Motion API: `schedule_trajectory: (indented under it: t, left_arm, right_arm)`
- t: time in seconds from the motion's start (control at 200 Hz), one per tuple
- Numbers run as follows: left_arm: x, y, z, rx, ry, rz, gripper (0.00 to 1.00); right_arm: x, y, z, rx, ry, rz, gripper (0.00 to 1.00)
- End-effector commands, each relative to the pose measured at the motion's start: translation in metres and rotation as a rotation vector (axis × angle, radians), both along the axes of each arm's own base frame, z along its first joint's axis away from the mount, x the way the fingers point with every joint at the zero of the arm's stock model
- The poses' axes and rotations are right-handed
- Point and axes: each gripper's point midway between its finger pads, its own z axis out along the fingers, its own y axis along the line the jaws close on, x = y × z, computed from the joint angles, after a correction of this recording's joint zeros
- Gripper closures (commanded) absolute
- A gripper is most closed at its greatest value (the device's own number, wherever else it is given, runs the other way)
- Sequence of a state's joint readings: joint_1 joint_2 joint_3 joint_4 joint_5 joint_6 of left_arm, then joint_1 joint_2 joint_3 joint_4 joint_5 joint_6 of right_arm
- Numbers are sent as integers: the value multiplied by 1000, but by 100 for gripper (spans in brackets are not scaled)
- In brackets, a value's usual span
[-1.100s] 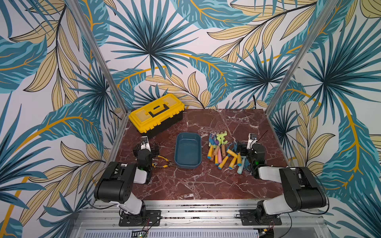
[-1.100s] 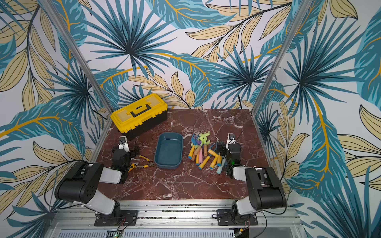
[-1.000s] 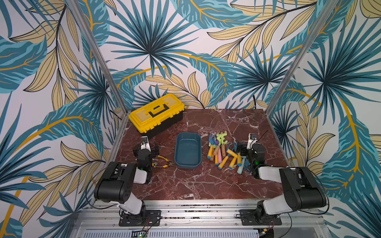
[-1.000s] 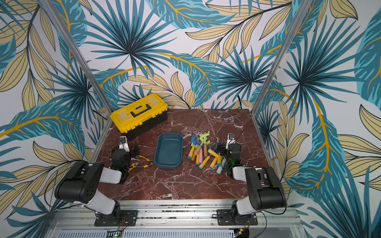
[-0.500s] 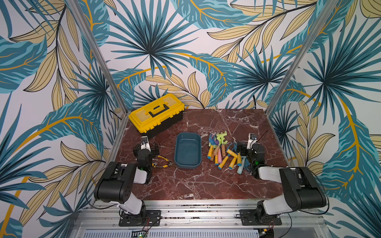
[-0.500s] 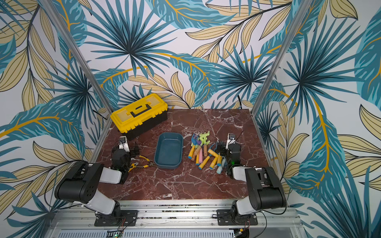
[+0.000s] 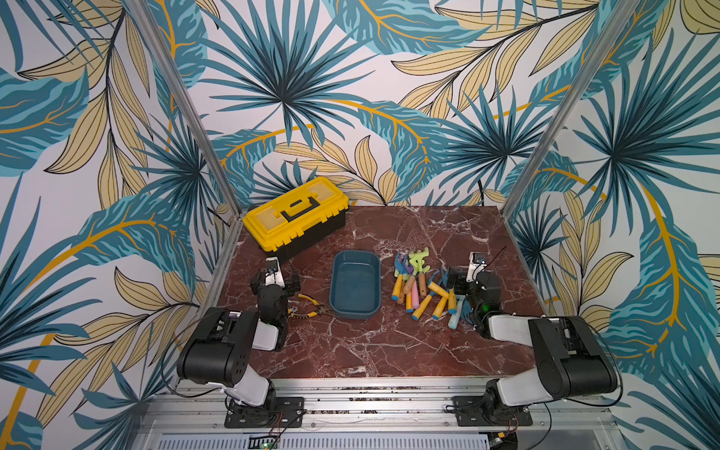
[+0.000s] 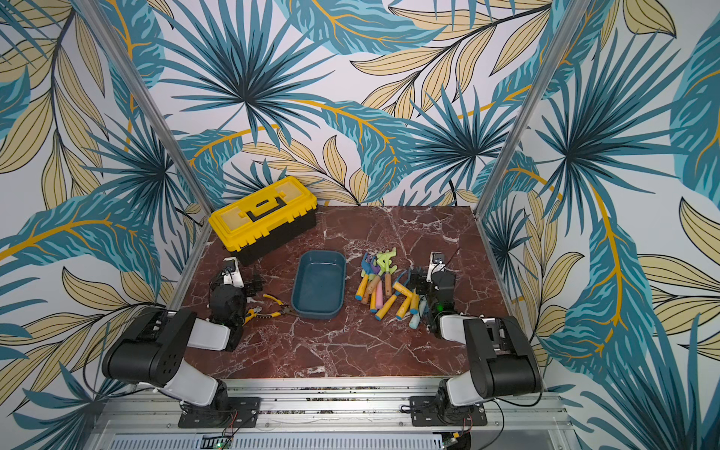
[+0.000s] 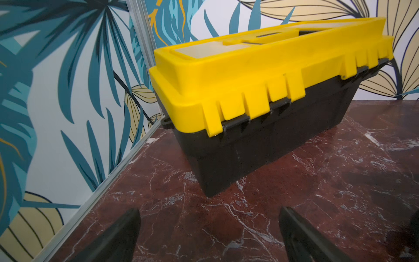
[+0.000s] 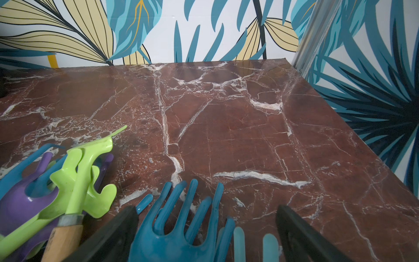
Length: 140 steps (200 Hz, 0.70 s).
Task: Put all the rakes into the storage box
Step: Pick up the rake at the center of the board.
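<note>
In both top views the storage box (image 7: 354, 284) sits empty in the middle of the table, with the pliers (image 7: 307, 306) on one side and the pile of garden tools (image 7: 417, 288) on the other. Your right gripper (image 7: 454, 281) sits low at the pile's outer edge. From up here you cannot separate the rake from its neighbours, because its head is tucked against the gripper, so do not aim from these views.

In the left wrist view the left gripper (image 9: 208, 213) is spread wide over bare marble, facing the toolbox (image 9: 249, 90). It holds nothing, and I would leave it out of this.

In the right wrist view the rake (image 10: 179, 231) lies with its teal tines pointing away, between your wide-spread fingers (image 10: 127, 217). Nothing is gripped yet. Close on the neck or handle rather than the springy tines. Then lift straight up to clear the green tool (image 10: 84, 181) before crossing to the box. The handle runs out of frame, so you cannot tell whether other tools pin it. The pale aqua tines (image 10: 238, 236) just beside may be a second rake.
</note>
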State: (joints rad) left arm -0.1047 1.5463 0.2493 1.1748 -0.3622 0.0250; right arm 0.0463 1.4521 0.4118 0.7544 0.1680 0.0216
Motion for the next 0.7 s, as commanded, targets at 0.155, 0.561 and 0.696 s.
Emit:
schedule_trajectory:
  t: [0.155,0.561,0.696]
  left_arm:
    - [-7,-9,63,17,-76,-17,0]
    - [-35,-79,106,-512,103,-353,0]
    - [-54,-92,105,-542,106,-443,0]
  right_arm:
    - [-4,-2,59,89,54,-44,0]
    - [-46,-6,54,310,305,-215,1]
    - [-50,8,36,390,368,-180,0]
